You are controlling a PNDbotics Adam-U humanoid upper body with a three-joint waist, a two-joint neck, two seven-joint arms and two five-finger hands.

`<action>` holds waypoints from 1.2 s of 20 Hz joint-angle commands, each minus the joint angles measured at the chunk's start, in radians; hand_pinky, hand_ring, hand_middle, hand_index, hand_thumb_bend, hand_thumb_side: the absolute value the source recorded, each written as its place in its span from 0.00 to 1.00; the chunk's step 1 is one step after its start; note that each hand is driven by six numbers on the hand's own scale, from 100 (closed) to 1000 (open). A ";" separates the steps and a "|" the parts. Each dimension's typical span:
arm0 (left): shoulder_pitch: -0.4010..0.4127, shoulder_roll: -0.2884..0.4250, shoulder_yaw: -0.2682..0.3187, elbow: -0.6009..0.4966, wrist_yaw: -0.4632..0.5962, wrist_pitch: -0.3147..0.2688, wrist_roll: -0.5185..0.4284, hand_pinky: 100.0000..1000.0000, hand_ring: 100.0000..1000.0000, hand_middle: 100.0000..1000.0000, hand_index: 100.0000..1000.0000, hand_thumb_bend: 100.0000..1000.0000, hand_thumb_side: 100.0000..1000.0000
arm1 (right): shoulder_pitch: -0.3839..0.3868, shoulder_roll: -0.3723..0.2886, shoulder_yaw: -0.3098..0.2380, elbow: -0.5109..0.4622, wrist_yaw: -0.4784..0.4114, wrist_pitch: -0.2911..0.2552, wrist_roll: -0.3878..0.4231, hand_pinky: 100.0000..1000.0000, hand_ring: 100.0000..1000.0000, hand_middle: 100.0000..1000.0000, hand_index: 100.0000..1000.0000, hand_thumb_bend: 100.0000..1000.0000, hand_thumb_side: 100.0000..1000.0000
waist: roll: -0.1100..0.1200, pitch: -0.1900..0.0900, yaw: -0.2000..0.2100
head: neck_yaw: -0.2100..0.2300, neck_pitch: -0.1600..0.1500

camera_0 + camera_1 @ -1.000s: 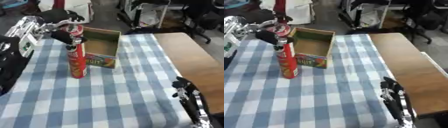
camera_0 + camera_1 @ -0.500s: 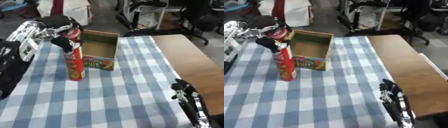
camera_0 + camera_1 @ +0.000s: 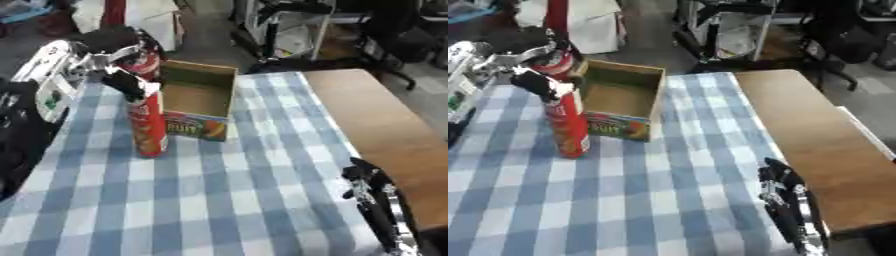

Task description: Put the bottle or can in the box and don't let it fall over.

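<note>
My left hand [image 3: 121, 80] comes in from the upper left, its fingers curled round the top of a tall red tube [image 3: 143, 62]. It holds the tube just left of the open cardboard box [image 3: 199, 100]. The tube stands upright on the checked cloth against the box's left front corner. The box is upright with printed sides, and its inside looks bare. My right hand [image 3: 372, 192] hovers open at the lower right, fingers forward, above the table.
The blue and white checked cloth [image 3: 219, 200] covers the table's left part, with bare wood [image 3: 376, 125] to the right. My white left wrist is at the far left edge. Chairs and racks stand beyond the table.
The view is almost unchanged. My left hand has closed round the tube's top; the tube, box and right hand have kept their places.
</note>
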 commanded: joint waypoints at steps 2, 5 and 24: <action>-0.056 0.056 0.043 -0.085 0.076 0.043 0.043 0.00 0.18 0.34 0.74 0.00 0.28 | -0.012 -0.015 -0.003 -0.007 -0.006 -0.002 0.003 0.41 0.68 0.61 0.79 0.00 0.71 | 0.002 -0.014 -0.001 | 0.006 -0.001; -0.072 0.065 0.056 -0.121 0.129 0.077 0.108 0.00 0.18 0.34 0.75 0.00 0.29 | -0.013 -0.015 -0.002 -0.006 -0.006 -0.002 0.003 0.41 0.68 0.61 0.79 0.00 0.71 | 0.003 -0.015 -0.003 | 0.010 0.001; -0.044 0.028 0.128 0.186 -0.105 0.128 0.520 0.00 0.26 0.41 0.79 0.00 0.33 | -0.119 0.004 0.045 -0.001 -0.005 -0.017 0.049 0.41 0.68 0.61 0.80 0.00 0.69 | 0.027 0.050 -0.147 | 0.134 -0.063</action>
